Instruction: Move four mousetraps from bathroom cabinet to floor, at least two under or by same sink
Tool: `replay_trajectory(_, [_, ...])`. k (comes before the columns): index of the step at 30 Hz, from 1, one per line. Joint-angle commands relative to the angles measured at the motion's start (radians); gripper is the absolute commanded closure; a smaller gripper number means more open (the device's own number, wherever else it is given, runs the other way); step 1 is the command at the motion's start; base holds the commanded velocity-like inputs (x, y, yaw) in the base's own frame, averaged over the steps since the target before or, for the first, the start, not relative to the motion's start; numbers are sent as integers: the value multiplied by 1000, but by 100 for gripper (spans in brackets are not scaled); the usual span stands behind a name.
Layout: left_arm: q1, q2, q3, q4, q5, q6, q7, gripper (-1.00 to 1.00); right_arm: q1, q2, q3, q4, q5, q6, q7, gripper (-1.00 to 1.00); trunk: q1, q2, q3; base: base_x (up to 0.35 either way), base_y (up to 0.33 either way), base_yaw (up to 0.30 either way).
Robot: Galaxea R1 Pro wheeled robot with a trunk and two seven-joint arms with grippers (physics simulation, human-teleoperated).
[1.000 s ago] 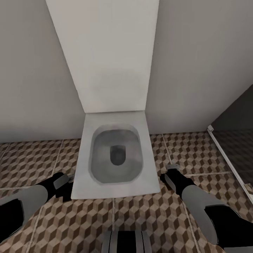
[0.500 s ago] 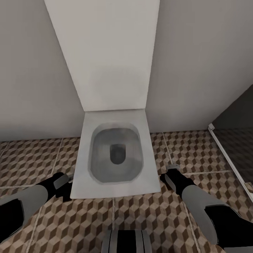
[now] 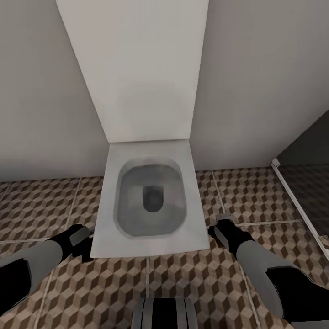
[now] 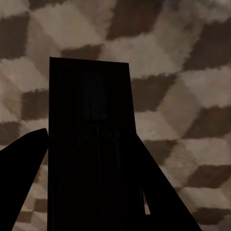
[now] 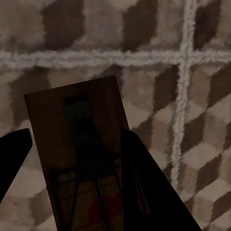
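In the left wrist view a dark flat mousetrap (image 4: 90,125) sits between the fingers of my left gripper (image 4: 91,144), which is shut on it over the cube-pattern bathroom floor (image 4: 192,96). A second brown mousetrap (image 5: 79,134) with wire parts is in the right wrist view, and my right gripper (image 5: 77,139) is shut on it. From the head, my left gripper (image 3: 86,237) hovers low by the toilet's front left corner and my right gripper (image 3: 222,225) by its front right corner. The cabinet and the sink are out of view.
A square white toilet (image 3: 192,228) with its lid (image 3: 137,68) raised stands straight ahead against the grey wall (image 3: 36,114). A white threshold strip (image 3: 294,203) and a dark recess (image 3: 310,146) lie to the right. Tiled floor (image 3: 41,205) spreads on both sides.
The whole head view has shifted slightly, with the toilet a touch larger. Both arms hold the same pose with their mousetraps.
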Motion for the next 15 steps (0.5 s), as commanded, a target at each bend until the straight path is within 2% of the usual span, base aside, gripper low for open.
replay_trajectory(1, [0, 1, -5, -4, 9, 1, 9, 100, 0, 0, 8, -2, 0, 7, -3, 100, 0, 0, -1, 0, 0, 0])
replay_trajectory(11, [0, 3, -4, -4, 8, 1, 9, 100, 0, 0, 8, -2, 0, 7, -3, 100, 0, 0, -1, 0, 0, 0])
replay_trajectory(15, [0, 3, -5, -4, 9, 1, 9, 100, 0, 0, 7, -2, 0, 7, -3, 100, 1, -1, -12, 0, 0, 0])
